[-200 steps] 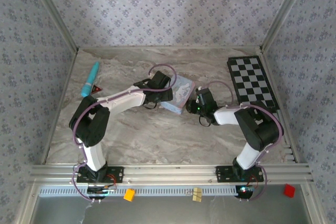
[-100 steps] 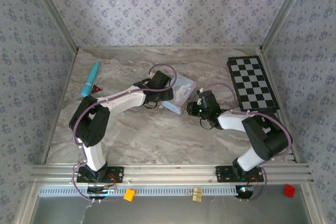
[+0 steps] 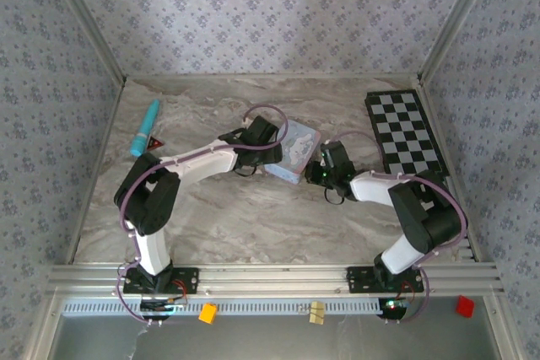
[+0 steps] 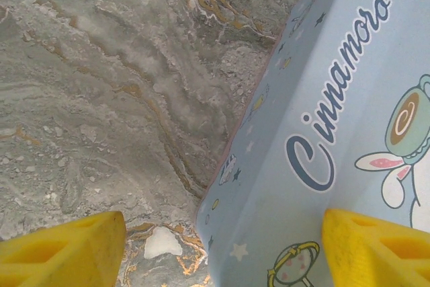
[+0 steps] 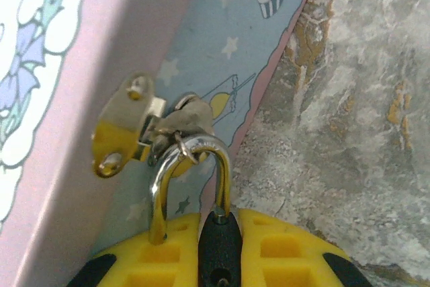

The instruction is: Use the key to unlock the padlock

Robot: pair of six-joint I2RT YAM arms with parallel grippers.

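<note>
Right gripper (image 3: 321,171) is pinching the padlock (image 5: 218,243) by its dark body, between the yellow pads. Shackle (image 5: 191,147) is threaded through the hasp (image 5: 124,132) on the tin's (image 4: 336,132) right side wall, close to its bottom edge.

Left gripper (image 4: 218,236) is spread. One finger is over bare table (image 4: 101,99), the other over the lid, with the tin's left edge between them.

Open marble lies near and left of the tin. Checkerboard mat (image 3: 405,132) sits well apart, far right.

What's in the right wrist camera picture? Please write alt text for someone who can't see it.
A small dark padlock is hooked by its silver loop through a metal latch on a pale blue and pink tin, its body pinched between the yellow pads of the right tool. Marbled table shows at right.
</note>
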